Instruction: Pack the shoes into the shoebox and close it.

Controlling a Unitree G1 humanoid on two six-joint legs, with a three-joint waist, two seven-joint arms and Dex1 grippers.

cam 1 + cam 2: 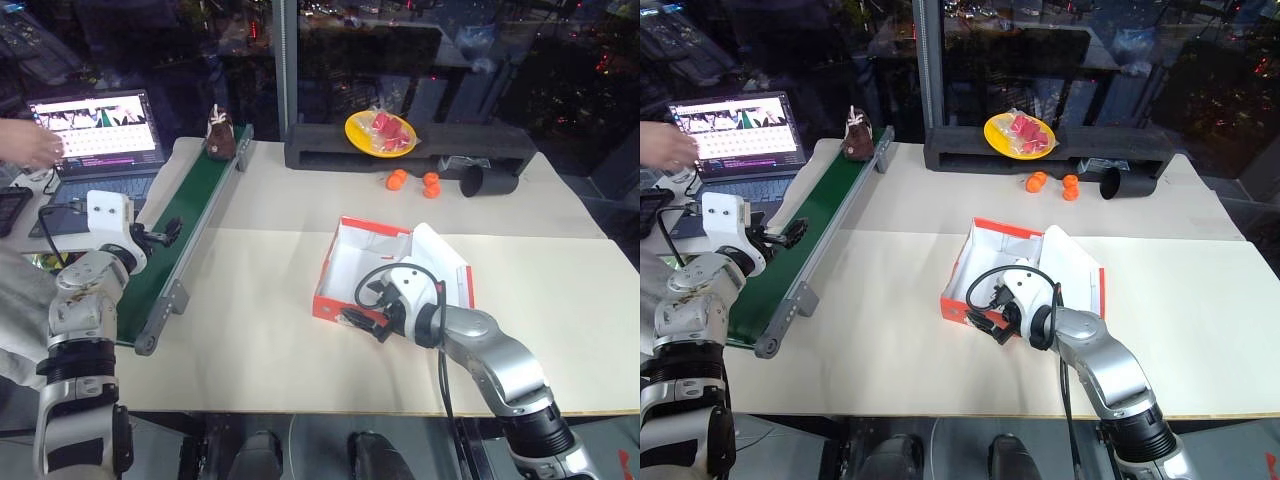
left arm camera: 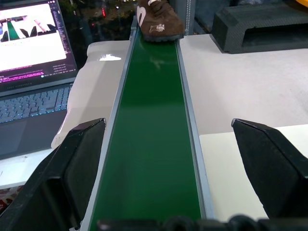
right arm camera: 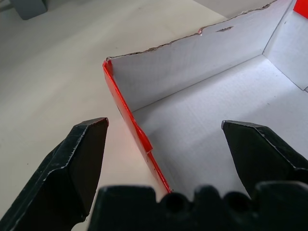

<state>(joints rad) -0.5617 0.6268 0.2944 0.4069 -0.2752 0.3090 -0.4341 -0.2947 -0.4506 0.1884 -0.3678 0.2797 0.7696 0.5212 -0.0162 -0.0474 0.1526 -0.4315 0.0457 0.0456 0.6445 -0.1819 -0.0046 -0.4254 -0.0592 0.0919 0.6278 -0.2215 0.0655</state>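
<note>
Red-orange cardboard shoebox (image 1: 345,262), rectangular, white-lined; brown suede-like shoe (image 2: 158,20) on green belt (image 2: 151,144).

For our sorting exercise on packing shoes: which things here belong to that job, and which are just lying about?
Belongs to the job:
- shoe at the far end of the green conveyor belt
- shoebox, open, white inside
- left gripper, right gripper, fingers open

Lying about:
- laptop
- yellow plate
- orange fruits
- black cup
</note>
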